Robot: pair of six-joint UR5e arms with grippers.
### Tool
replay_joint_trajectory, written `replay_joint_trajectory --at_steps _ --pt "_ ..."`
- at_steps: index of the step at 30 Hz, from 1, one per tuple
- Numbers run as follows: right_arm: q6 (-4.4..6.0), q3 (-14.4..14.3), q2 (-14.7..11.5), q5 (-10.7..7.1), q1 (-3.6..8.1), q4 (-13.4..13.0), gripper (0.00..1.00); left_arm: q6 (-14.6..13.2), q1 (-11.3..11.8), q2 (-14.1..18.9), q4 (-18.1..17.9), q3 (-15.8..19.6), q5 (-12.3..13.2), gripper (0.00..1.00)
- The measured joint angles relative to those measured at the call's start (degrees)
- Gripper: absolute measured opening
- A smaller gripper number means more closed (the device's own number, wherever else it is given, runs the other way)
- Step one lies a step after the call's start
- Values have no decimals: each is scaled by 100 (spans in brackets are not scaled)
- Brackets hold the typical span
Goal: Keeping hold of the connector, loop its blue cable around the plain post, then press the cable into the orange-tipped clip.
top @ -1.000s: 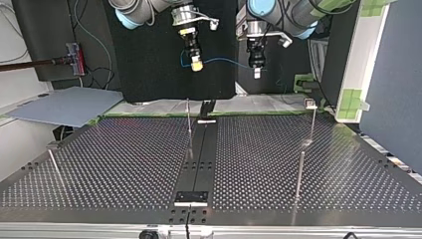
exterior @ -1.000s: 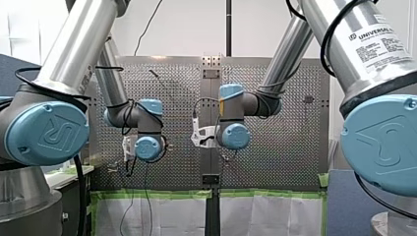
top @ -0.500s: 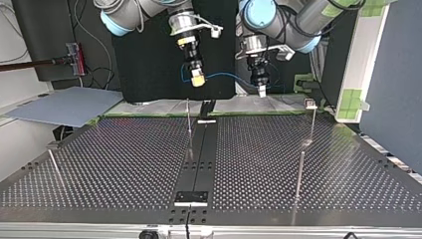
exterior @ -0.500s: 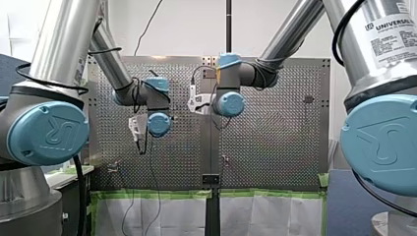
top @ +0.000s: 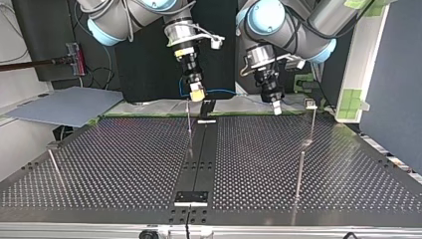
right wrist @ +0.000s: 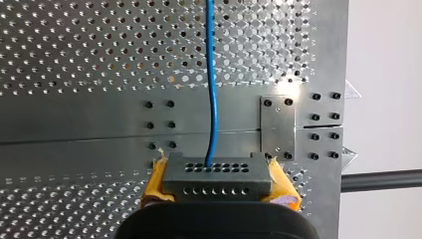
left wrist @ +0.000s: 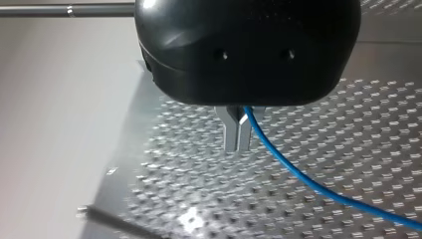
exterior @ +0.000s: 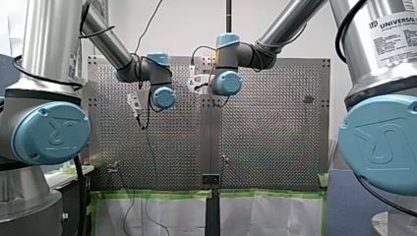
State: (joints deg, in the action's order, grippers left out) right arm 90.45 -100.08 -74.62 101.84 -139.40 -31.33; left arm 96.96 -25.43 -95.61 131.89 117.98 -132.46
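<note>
In the right wrist view my right gripper [right wrist: 219, 188] is shut on a grey connector [right wrist: 216, 172], which sits between its yellow pads [right wrist: 155, 183]. The blue cable [right wrist: 213, 89] leaves the connector and runs up the picture in front of the upright perforated panel. My left gripper [left wrist: 238, 143] shows two metal fingers shut on the blue cable [left wrist: 298, 177], which trails off to one side. In the top view my right gripper [top: 197, 92] hangs at the panel's far edge, just above a thin post [top: 189, 122]. My left gripper [top: 276, 108] is to its right, and the cable [top: 221, 91] spans between them.
A capped post [top: 312, 119] stands at the top view's far right, a taller plain one [top: 299, 172] nearer the camera, and a leaning one [top: 53, 167] at the left. A black strip [top: 199, 164] runs down the panel's middle. No orange tip shows.
Both arms have come down toward the panel's far edge in the top view and risen in the front view. My left gripper also shifted to the top view's right. Both grips are unchanged.
</note>
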Motion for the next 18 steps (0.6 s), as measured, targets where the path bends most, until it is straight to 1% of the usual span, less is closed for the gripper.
replay_joint_trajectory --at_steps 5,12,14,18 --pt "0 256 58 -101 76 256 0 -25 68 282 281 -282 -96 0" --pt "0 622 307 -264 172 607 0 -142 176 644 644 -644 -255 0" --pt "0 749 397 -321 200 665 0 -219 204 760 758 -760 -274 0" --pt "4 975 476 -434 248 736 0 -413 236 982 981 -974 -290 0"
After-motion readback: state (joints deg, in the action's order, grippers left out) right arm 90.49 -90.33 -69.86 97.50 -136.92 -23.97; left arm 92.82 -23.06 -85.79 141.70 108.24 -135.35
